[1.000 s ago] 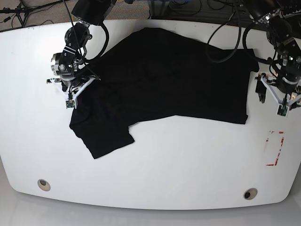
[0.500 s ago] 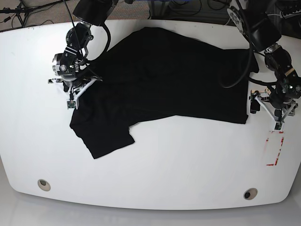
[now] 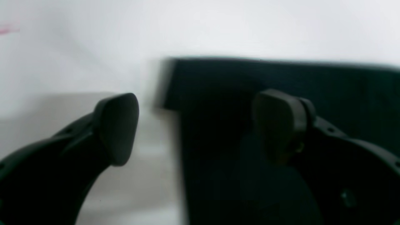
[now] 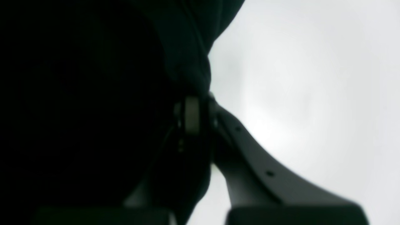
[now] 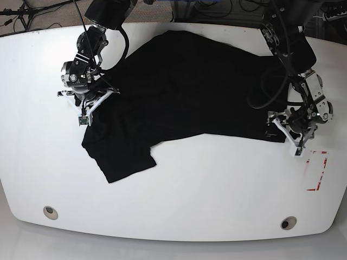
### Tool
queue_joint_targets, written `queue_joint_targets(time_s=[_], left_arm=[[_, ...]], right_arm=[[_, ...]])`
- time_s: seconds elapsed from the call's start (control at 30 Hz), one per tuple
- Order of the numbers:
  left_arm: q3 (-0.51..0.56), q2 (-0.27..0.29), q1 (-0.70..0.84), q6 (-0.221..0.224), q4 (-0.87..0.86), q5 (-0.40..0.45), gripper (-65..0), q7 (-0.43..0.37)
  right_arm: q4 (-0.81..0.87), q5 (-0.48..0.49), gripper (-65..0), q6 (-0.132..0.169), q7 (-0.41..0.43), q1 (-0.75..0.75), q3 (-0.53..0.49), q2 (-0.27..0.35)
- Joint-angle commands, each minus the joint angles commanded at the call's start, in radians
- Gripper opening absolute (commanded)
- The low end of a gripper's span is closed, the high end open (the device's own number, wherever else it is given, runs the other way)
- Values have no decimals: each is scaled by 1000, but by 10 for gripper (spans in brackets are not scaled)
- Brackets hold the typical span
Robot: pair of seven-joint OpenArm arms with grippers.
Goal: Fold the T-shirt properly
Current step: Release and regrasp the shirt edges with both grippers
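The black T-shirt point(image 5: 190, 92) lies spread on the white table point(image 5: 217, 189), back side up, with no print showing. One sleeve point(image 5: 116, 157) points to the front left. My right gripper point(image 5: 91, 98) sits at the shirt's left edge. In the right wrist view it point(image 4: 193, 106) is shut on a bunched fold of the black cloth point(image 4: 187, 47). My left gripper point(image 5: 284, 130) hovers at the shirt's front right corner. In the left wrist view it point(image 3: 197, 125) is open: one finger point(image 3: 117, 128) is over bare table, the other point(image 3: 278, 122) over the shirt corner point(image 3: 234, 81).
Red tape marks point(image 5: 317, 170) lie on the table just right of my left gripper. Two round holes point(image 5: 50, 212) point(image 5: 288, 222) sit near the front edge. Cables point(image 5: 217, 11) run along the back edge, behind the arms.
My left arm has swung inward and forward from beside the shirt's right edge to its front right corner. My right gripper has stayed in about the same place, still holding the left edge.
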Motion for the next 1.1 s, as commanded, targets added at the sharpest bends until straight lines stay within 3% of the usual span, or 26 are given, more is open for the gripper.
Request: queue_joint_targets(time_s=[0.43, 0.53, 0.67, 0.87, 0.97, 1.1], left_arm=[[6, 26, 2, 0, -3, 2, -83, -2], [6, 26, 2, 0, 0, 2, -85, -2], [6, 25, 2, 0, -3, 3, -132, -2], [6, 23, 3, 0, -6, 6, -179, -2], [8, 23, 18, 0, -5, 6, -179, -3], [8, 23, 28, 0, 0, 6, -179, -5]], right_arm=[[2, 94, -644, -3, -2, -5, 2, 5], [2, 98, -580, -3, 0, -5, 5, 5], [25, 98, -419, -3, 3, 0, 60, 0], [115, 164, -247, -3, -5, 20, 157, -12], [153, 195, -198, -3, -6, 23, 209, -12], [155, 218, -189, -3, -9, 57, 298, -11]])
